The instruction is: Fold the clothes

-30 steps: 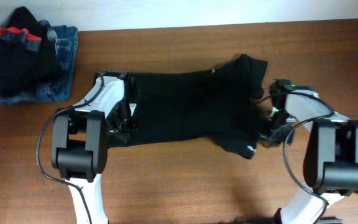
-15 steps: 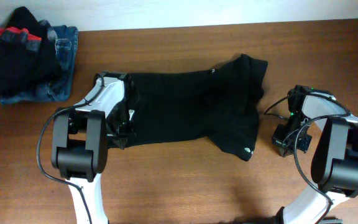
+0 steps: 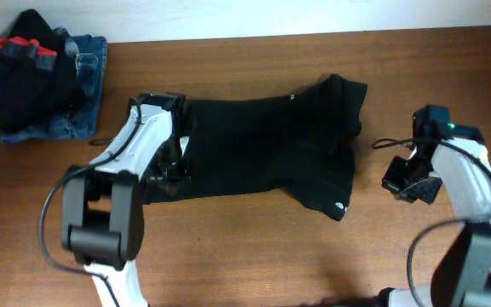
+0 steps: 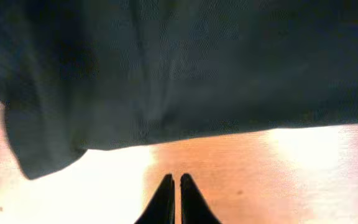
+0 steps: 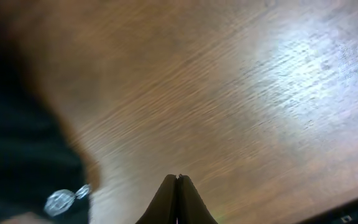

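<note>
Folding looks partway at best: limp black fabric top with sleeves (image 3: 262, 149) lies rumpled mid brown wooden counter (image 3: 254, 247), not squared. L end effector (image 4: 173, 198) tips together, empty, beside its edge. R end effector (image 5: 178, 198) same, near right edge. Heap of black and denim garments (image 3: 37, 77) at far-left corner; folded or not, can't tell.

I am counting two claws of my own: my left gripper (image 4: 173, 198), its two fingers pressed together, and my right gripper (image 5: 178, 198), its two fingers likewise meeting with nothing between them; I am carrying them on two arms, the left arm (image 3: 139, 141) and the right arm (image 3: 463, 170); I am looking down at one table (image 3: 254, 256); one black top (image 3: 262, 149) is lying on it, showing two small white marks, an upper mark (image 3: 292, 96) and a lower mark (image 3: 340, 206); one heap of clothes (image 3: 37, 77) is showing two kinds of cloth, black with red trim and blue denim.
</note>
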Controlling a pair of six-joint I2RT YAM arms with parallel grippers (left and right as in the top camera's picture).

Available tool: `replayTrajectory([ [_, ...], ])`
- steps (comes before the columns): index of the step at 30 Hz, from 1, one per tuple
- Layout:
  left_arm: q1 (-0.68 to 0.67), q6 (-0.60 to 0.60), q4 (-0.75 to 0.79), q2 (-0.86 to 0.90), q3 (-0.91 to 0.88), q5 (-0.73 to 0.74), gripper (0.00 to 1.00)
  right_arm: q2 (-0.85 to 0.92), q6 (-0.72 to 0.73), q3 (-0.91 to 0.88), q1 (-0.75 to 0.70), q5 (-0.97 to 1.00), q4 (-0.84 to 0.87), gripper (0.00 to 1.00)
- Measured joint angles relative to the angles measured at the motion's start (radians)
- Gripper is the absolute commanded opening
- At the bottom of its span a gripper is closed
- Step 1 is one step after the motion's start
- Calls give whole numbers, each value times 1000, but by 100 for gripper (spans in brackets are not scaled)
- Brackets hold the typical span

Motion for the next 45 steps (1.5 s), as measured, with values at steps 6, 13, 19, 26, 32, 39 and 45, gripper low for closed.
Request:
replayTrajectory([
  [6, 0, -8, 142, -31, -2, -4, 7, -43, -104, -1, 71, -137, 107, 4],
  [13, 2, -12, 200, -31, -2, -7, 6, -26, -146, -29, 246, -190, 294, 4],
  [19, 2, -12, 255, -31, -5, -8, 4, 32, -151, -67, 343, -197, 465, 4],
  [26, 2, -12, 312, -31, -56, -8, 4, 140, -153, -84, 369, -197, 560, 4],
  [32, 2, -12, 323, -31, -86, -8, 4, 235, -155, -84, 369, -197, 579, 4],
  [39, 2, -12, 336, -31, -88, -8, 3, 242, -138, -79, 369, -185, 545, 4],
  [45, 2, -12, 336, -31, -88, -8, 3, 242, -85, -64, 369, -155, 418, 4],
])
